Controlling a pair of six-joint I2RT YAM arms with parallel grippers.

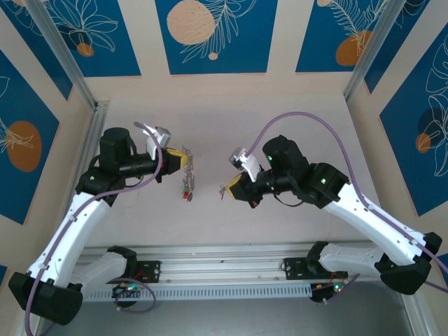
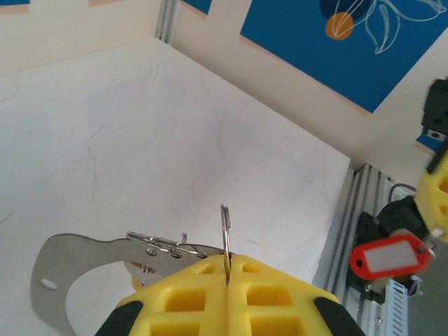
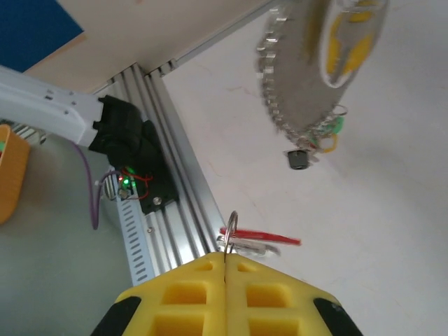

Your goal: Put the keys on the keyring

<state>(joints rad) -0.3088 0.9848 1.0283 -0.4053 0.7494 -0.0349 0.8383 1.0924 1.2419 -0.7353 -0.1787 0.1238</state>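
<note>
the left hand (image 2: 227,260) pinched the thin grey metal keyring (image 2: 225,224) edge-on above the middle of the table (image 1: 210,126), while the right hand (image 3: 225,260), near on its right, facing it, gripped the small ring (image 3: 232,222) of a red-headed silvery key (image 3: 273,239).

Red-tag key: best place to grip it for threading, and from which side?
Probably its small metal ring, pinched across its flat sides from opposite the red tag, as the right gripper has it: the tag sticks out clear.

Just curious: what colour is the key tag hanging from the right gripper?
The key tag is red, clearest in the left wrist view.
</note>
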